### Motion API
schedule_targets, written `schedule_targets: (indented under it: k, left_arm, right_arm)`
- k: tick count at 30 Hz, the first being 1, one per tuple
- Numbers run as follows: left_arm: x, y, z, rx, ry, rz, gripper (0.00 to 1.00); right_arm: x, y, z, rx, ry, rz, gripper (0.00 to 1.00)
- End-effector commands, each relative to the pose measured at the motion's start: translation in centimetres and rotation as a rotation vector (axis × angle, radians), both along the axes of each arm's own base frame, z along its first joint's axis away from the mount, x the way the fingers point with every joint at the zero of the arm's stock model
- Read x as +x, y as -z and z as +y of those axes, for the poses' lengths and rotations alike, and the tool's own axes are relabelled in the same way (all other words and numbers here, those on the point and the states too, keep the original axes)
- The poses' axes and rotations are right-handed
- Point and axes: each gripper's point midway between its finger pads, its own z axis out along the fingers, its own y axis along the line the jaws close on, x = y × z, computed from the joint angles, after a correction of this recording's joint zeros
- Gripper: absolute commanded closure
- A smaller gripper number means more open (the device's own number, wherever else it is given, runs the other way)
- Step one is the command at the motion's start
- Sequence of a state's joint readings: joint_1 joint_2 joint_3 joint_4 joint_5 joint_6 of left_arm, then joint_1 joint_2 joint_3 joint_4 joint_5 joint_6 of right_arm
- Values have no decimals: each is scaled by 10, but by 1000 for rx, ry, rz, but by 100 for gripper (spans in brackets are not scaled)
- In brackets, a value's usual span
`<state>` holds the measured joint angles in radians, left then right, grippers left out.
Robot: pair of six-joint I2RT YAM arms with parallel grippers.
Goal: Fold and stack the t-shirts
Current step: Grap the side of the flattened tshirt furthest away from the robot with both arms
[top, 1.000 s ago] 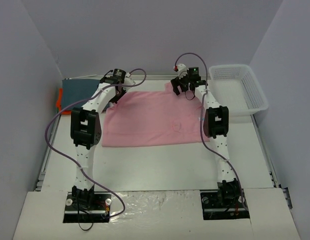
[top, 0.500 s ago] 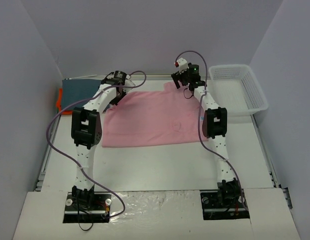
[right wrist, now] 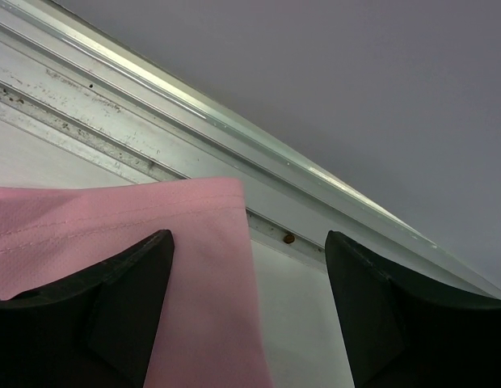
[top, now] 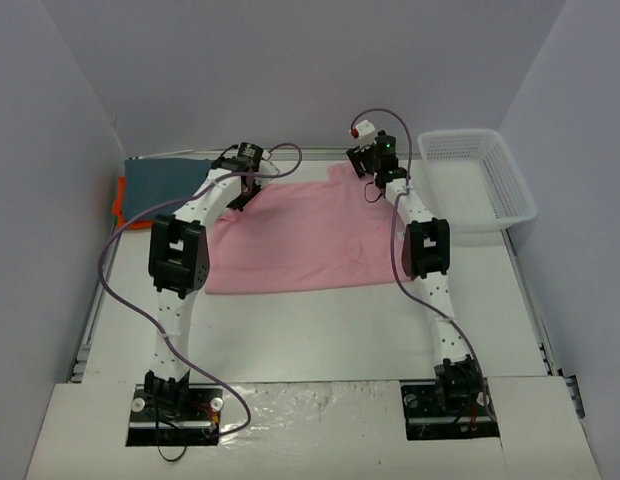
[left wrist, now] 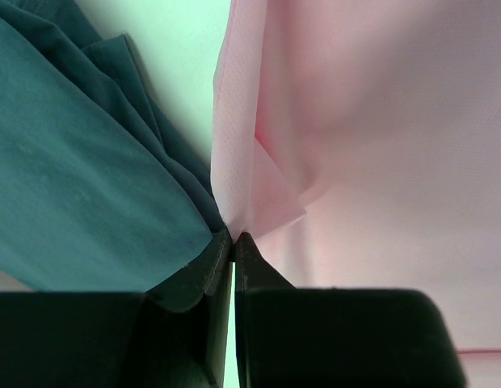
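The pink t-shirt (top: 300, 235) lies spread flat on the table. My left gripper (top: 242, 192) is at its far left corner, shut on a pinched fold of the pink t-shirt (left wrist: 258, 194). My right gripper (top: 368, 178) is at its far right corner, open, with the shirt's hemmed edge (right wrist: 194, 267) between the fingers (right wrist: 113, 307). The dark blue-grey t-shirt (top: 160, 180) lies folded at the far left, also in the left wrist view (left wrist: 73, 178). The orange t-shirt (top: 118, 200) peeks out under it.
A white mesh basket (top: 480, 185) stands at the far right. A metal rail (right wrist: 194, 113) runs along the table's far edge, close to the back wall. Cables loop from both arms.
My left gripper has moved a little to the right along the shirt's far edge. My right gripper has lifted slightly and shifted toward the far corner.
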<state>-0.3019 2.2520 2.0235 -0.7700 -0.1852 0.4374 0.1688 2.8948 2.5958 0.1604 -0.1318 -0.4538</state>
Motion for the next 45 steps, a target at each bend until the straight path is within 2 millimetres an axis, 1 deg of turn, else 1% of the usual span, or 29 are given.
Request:
schedule_targets:
  k: [1, 4, 7, 9, 11, 14, 16, 20, 22, 23, 24, 27, 28, 32, 34, 38, 41, 44, 45]
  left_arm:
    - [2, -16, -3, 14, -14, -26, 98]
    - [0, -12, -4, 22, -7, -10, 97]
    - [-3, -9, -5, 27, 0, 0, 98]
    - [-5, -7, -6, 29, 3, 8, 98]
    - [-7, -6, -6, 33, 6, 14, 97]
    - [-7, -5, -4, 43, 8, 14, 98]
    - [-7, -4, -4, 47, 7, 15, 98]
    - [-7, 0, -3, 54, 9, 23, 98]
    - [-7, 2, -3, 55, 9, 27, 98]
    - [-6, 3, -3, 56, 10, 28, 98]
    - [-6, 3, -3, 58, 10, 29, 98]
    - [-6, 7, -3, 61, 10, 39, 98]
    - [-6, 8, -3, 63, 11, 42, 98]
    - [-7, 12, -3, 67, 11, 49, 98]
    - [-7, 13, -2, 69, 12, 54, 98]
    - [-10, 14, -2, 66, 15, 61, 98]
    - [-12, 14, -3, 58, 17, 61, 98]
    - [-13, 14, -3, 56, 18, 64, 98]
    - [-12, 14, -3, 54, 17, 62, 98]
  right_arm:
    - [2, 2, -10, -4, 16, 5, 29]
    - [-6, 6, -7, 38, -10, 65, 29]
    - [-14, -5, -5, 140, -57, 119, 31]
    - [-26, 0, -3, 214, -99, 194, 31]
    - [-30, -5, -7, 303, -111, 225, 31]
    - [-36, -1, -10, 380, -128, 266, 30]
    - [-36, 1, -13, 396, -126, 272, 30]
    - [-39, 7, -10, 438, -142, 295, 30]
    - [-41, 10, -7, 455, -159, 305, 32]
    - [-41, 9, -6, 462, -166, 305, 32]
    - [-42, 9, -3, 470, -171, 311, 36]
    - [-45, 13, 2, 488, -202, 324, 41]
    - [-49, 14, 10, 507, -240, 336, 41]
    - [-56, 16, 22, 526, -293, 358, 40]
    - [-56, 15, 26, 522, -303, 354, 40]
    - [-53, 14, 28, 516, -297, 345, 43]
    - [-51, 15, 30, 513, -291, 337, 47]
    - [-49, 12, 32, 508, -291, 325, 52]
    - [-49, 13, 33, 505, -292, 326, 56]
